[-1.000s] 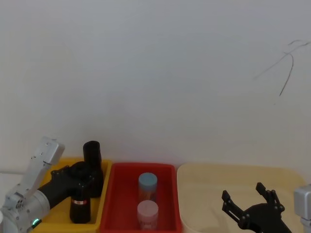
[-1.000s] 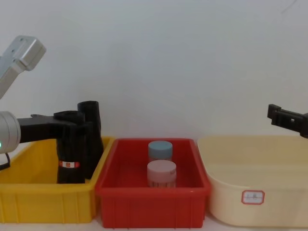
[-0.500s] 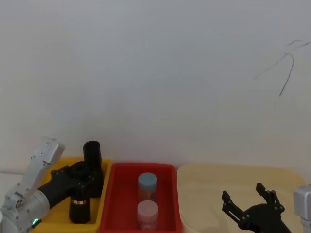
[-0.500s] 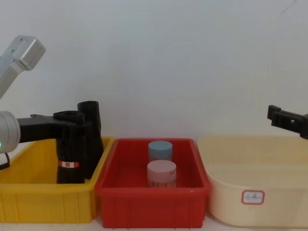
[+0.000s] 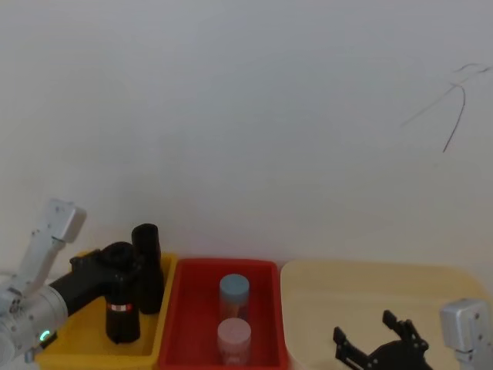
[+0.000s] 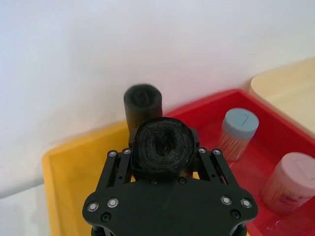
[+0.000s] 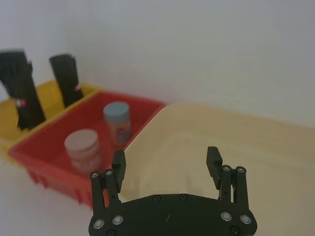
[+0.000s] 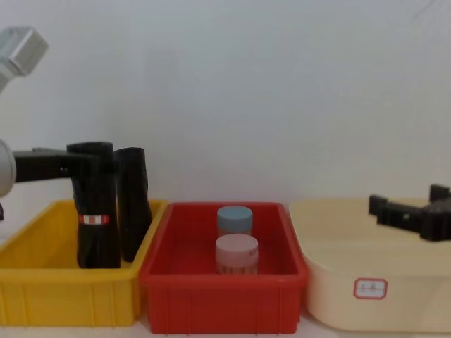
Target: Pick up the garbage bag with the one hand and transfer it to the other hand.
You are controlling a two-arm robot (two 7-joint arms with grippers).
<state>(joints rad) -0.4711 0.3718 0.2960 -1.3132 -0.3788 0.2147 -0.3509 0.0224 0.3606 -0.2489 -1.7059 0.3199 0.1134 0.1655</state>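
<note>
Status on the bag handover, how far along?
Done: the left end effector is shut on the garbage bag, which stands upright in the yellow bin beside the plain roll. In hand: probably lifting it out. Left: the transfer. The right end effector is open over the cream tub, far from the bag.

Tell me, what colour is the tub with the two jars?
It's a red tub, clearest in the chest view.

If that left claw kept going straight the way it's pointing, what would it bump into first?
Probably the plain black roll, which stands just beyond the garbage bag that the left gripper clamps, in the yellow bin.
</note>
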